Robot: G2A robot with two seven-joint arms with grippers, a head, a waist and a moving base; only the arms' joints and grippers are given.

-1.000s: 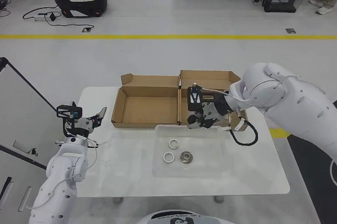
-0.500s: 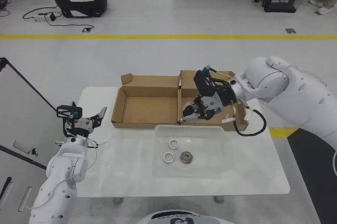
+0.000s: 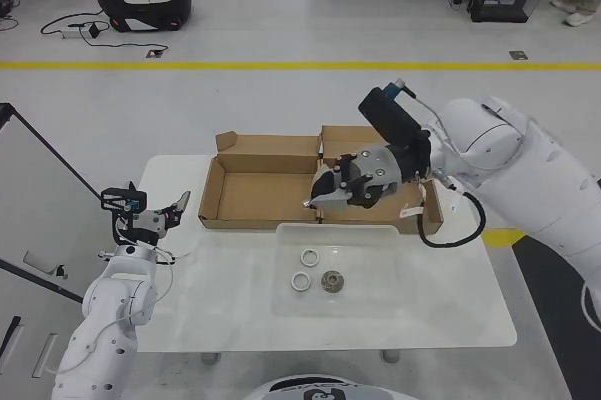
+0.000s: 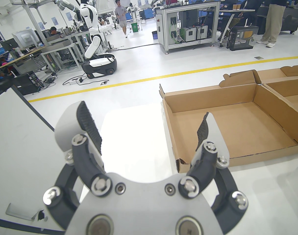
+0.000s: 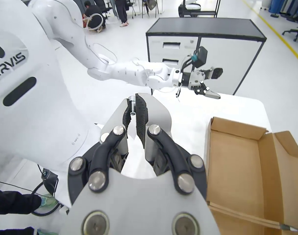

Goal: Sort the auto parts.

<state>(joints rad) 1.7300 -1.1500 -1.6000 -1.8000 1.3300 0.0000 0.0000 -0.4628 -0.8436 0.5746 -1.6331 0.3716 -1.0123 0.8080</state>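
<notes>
My right gripper (image 5: 132,107) is shut on a small threaded metal bolt (image 5: 132,104), whose silver tip sticks out past the pads. In the top view this right gripper (image 3: 316,199) hangs over the seam between the two open cardboard boxes, the left box (image 3: 260,196) and the right box (image 3: 380,215). A clear plastic tray (image 3: 355,290) in front of the boxes holds two white rings (image 3: 306,257) and a dark metal disc (image 3: 331,281). My left gripper (image 3: 176,206) hovers open at the table's left edge, with nothing between its fingers (image 4: 89,125).
The white table (image 3: 220,300) has bare room left of the tray. A white panel (image 3: 20,200) stands off the table's left side. The left box (image 4: 237,125) has upright flaps along its far side.
The right arm has lifted and swung left from the right box's front toward the seam between the boxes, with the bolt in its grip. The left arm has stayed still.
</notes>
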